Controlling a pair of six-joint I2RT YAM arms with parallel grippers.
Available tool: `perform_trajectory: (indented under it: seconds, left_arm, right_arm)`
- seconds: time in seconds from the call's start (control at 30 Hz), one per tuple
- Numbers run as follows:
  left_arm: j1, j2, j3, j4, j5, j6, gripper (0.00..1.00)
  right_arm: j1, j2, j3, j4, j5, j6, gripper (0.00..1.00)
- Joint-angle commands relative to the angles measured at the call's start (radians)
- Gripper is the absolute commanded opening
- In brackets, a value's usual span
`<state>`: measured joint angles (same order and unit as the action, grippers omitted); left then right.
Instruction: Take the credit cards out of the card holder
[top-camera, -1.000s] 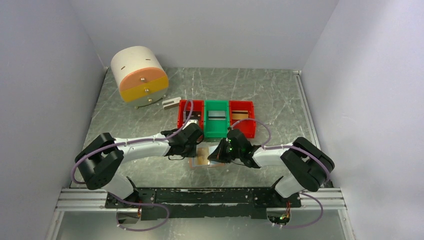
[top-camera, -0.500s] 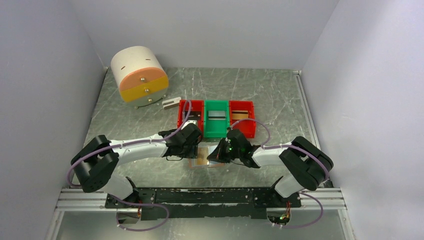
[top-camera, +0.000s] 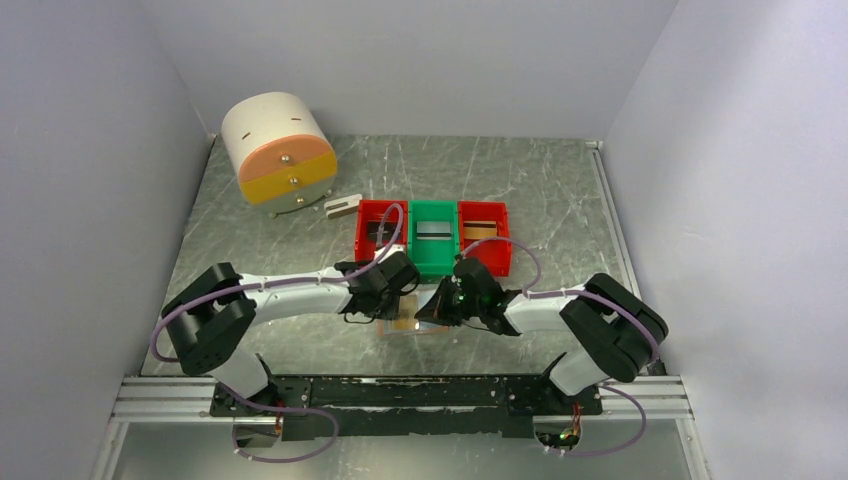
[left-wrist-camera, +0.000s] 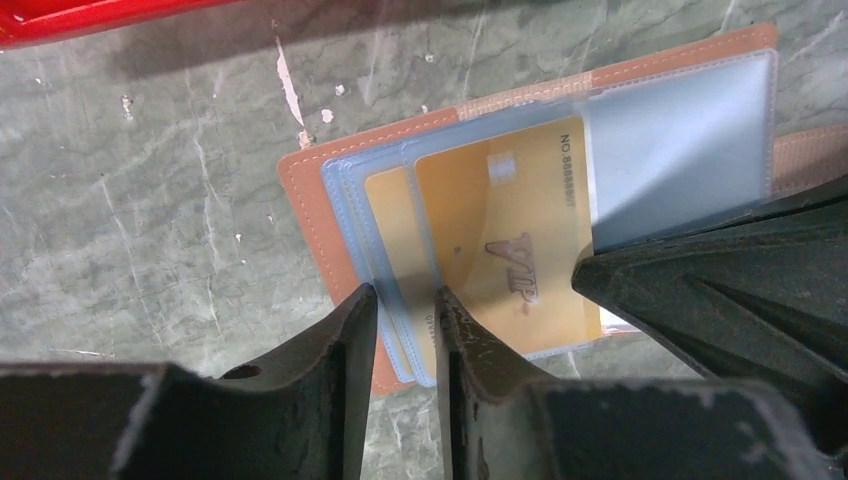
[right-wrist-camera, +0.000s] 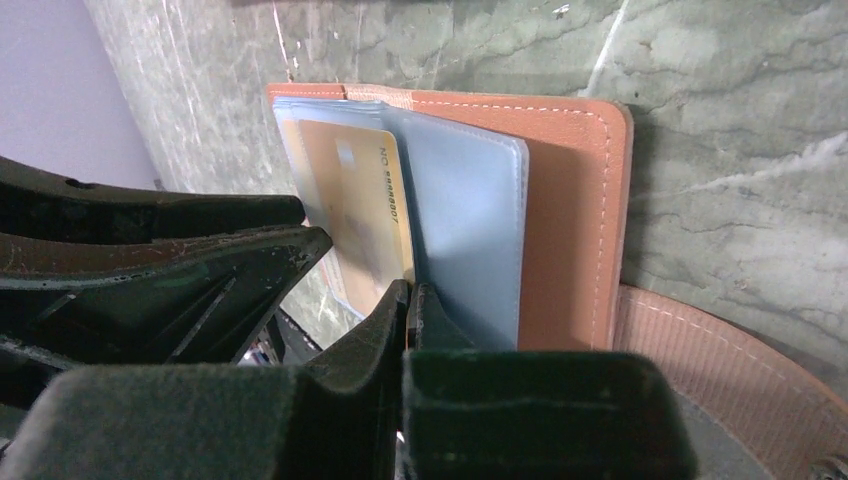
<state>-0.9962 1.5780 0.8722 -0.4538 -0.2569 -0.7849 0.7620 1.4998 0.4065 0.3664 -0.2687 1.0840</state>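
Grey table (top-camera: 560, 180), white drum drawer unit (top-camera: 277, 148) far left, pale block (top-camera: 343, 205), red-green-red bins (top-camera: 434, 262) centre, open card holder (left-wrist-camera: 305, 210) nearer.

Your left gripper (top-camera: 392, 303) has moved slightly right and nearer, still at the left edge of the card holder (top-camera: 408, 318). More of the bin's left compartment now shows. Your left arm's elbow (top-camera: 205, 320) dropped outward, then came back.
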Motion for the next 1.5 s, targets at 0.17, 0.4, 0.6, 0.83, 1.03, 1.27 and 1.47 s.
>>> perform_trajectory:
  seconds: [0.17,0.4,0.6,0.83,1.03,1.27,1.47]
  left_arm:
    - [-0.041,0.067,-0.034,-0.137,-0.084,-0.047,0.26]
    - [-0.045,0.075,-0.037,-0.135,-0.094,-0.047,0.25]
    - [-0.047,0.068,-0.046,-0.118,-0.085,-0.047,0.25]
    - [-0.05,0.04,-0.038,-0.054,-0.055,0.003,0.28]
    - [-0.052,0.042,-0.039,-0.06,-0.056,0.004,0.28]
    - [-0.051,0.038,-0.045,-0.06,-0.061,0.001,0.27]
    - [-0.052,0.03,-0.046,-0.053,-0.056,-0.004,0.28]
  right_arm:
    - [-0.013,-0.072,-0.005,-0.115,0.084,-0.001,0.0]
    - [-0.038,-0.09,-0.022,-0.123,0.075,-0.008,0.0]
    - [-0.049,-0.127,-0.054,-0.129,0.078,-0.023,0.0]
    - [-0.05,-0.071,-0.041,-0.001,-0.008,-0.015,0.16]
    - [-0.054,-0.002,-0.047,0.109,-0.012,0.039,0.29]
    - [-0.069,0.024,-0.052,0.137,0.003,0.046,0.15]
    - [-0.087,0.001,-0.067,0.114,0.005,0.034,0.04]
